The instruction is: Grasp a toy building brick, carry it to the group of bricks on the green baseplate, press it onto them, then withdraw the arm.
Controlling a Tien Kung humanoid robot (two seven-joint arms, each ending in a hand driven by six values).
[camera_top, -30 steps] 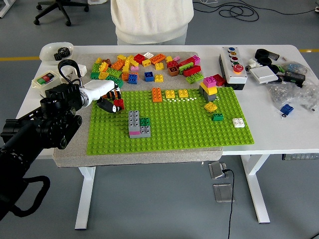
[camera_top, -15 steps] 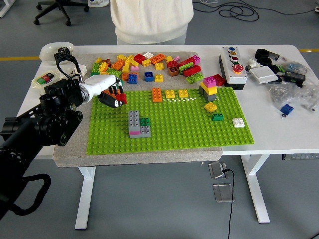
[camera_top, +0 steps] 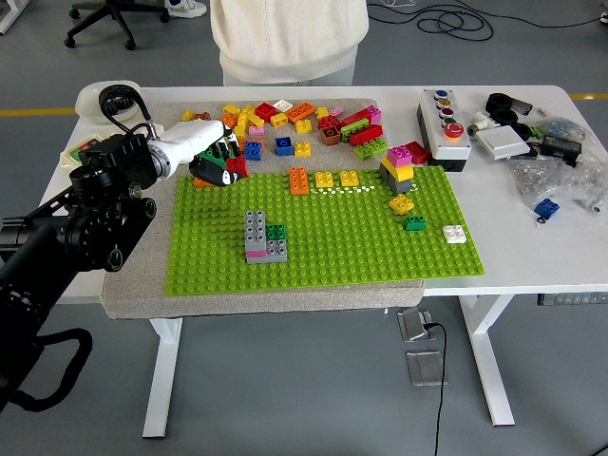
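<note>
From the head view we see a white rectangular table (camera_top: 532, 256) on a grey floor, with a grey felt mat (camera_top: 256, 296) spread over its left and middle part. On the mat lies the green studded baseplate (camera_top: 332, 247), our landmark. Just beyond the baseplate's far edge sits a loose heap of coloured toy bricks (camera_top: 294, 123) in yellow, orange, red, green and blue. On the baseplate, near its middle-left, stands the group of bricks (camera_top: 261, 237): a grey stack with a pink layer and a small dark green brick against its right side. Near the baseplate's far edge are an orange brick (camera_top: 299, 180) and two yellow bricks (camera_top: 337, 179); toward its right side are a pink, yellow and grey stack (camera_top: 398, 169), a small yellow brick, a small green one and a white brick (camera_top: 455, 234). To the right of the baseplate rest a white button box (camera_top: 442, 128), black and white hardware and clear plastic bags (camera_top: 560, 176). A person in a cream sweater (camera_top: 288, 38) stands at the table's far side; black cables and an office chair base lie on the floor behind.

The black left arm reaches in from the left, and its left hand (camera_top: 211, 160), white at the wrist, hovers over the baseplate's far-left corner, at the edge of the brick heap. Its dark fingers (camera_top: 223, 169) curl downward, with a small red brick (camera_top: 231, 168) showing among them; we cannot tell whether they truly grip it.
</note>
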